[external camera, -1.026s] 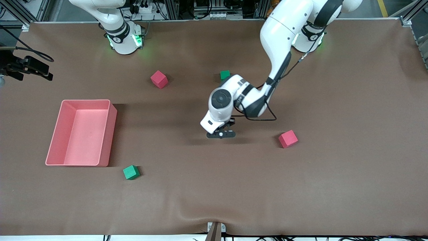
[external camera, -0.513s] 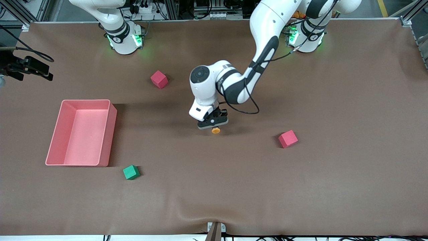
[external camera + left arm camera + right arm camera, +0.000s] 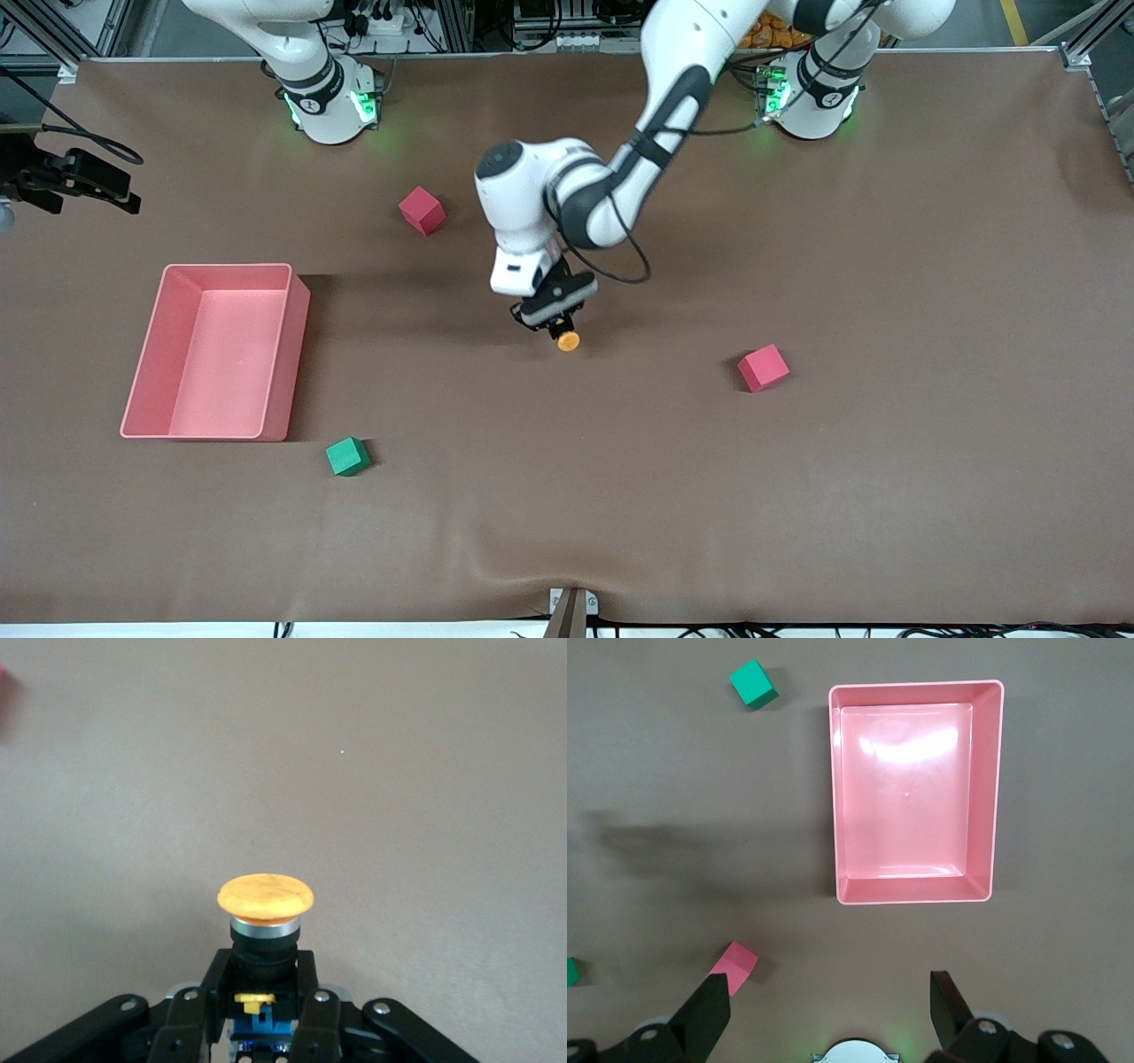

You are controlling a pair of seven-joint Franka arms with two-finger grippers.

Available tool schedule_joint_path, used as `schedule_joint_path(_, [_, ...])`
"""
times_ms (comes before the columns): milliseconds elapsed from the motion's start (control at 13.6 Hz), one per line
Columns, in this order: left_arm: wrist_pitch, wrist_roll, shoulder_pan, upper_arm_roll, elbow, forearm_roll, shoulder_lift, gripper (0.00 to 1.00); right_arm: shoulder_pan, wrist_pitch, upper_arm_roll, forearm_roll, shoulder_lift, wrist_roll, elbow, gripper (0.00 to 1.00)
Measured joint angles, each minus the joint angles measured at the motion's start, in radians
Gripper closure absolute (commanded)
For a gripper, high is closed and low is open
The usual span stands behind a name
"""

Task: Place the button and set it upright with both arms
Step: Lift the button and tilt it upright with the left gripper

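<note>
- The left arm (image 3: 673, 97) comes from its base at the upper right of the front view and bends down toward the middle of the frame.
- The left tool (image 3: 556, 326) hangs over the brown surface (image 3: 886, 496) at the centre of the front view, its fingers (image 3: 312, 1014) closed narrow on the button (image 3: 568, 341).
- In the left wrist view the button (image 3: 265, 912) sits in the lower centre of the frame: round orange cap, thin silver ring, black body clamped between the two black fingers, with a yellow and blue part showing at its base.
- The cap sticks out past the fingertips, with only bare surface around it.
- The right arm (image 3: 301, 62) waits at its base in the upper left of the front view.
- The right tool (image 3: 833, 1005) shows at the bottom edge of the right wrist view, fingers spread wide and holding nothing, high over the surface.
- A pink tray (image 3: 292, 354), with nothing in it, lies at the middle left of the front view.
- One red cube (image 3: 422, 210) sits in the upper centre-left, near the left arm's wrist.
- The other red cube (image 3: 763, 368) lies right of centre, well apart from the button.
- A green cube (image 3: 347, 456) rests just past the tray's lower right corner.
</note>
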Motion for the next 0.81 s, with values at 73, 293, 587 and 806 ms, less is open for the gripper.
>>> schedule_joint_path(73, [-0.045,-0.041,-0.039,0.012,0.0,0.034,0.0,1.0,0.0,0.0,0.0,0.0,0.0,0.0,0.0,0.0])
schedule_joint_path(293, [-0.109,-0.253,-0.129,0.026,-0.008,0.226,0.006,1.0,0.0,0.0,0.0,0.0,0.0,0.0,0.0,0.0])
schedule_joint_path(587, [-0.168,-0.471,-0.211,0.031,-0.023,0.474,0.04,1.0,0.0,0.0,0.0,0.0,0.0,0.0,0.0,0.0])
schedule_joint_path(806, [-0.172,-0.568,-0.227,0.033,-0.029,0.542,0.071,1.0,0.0,0.0,0.0,0.0,0.0,0.0,0.0,0.0])
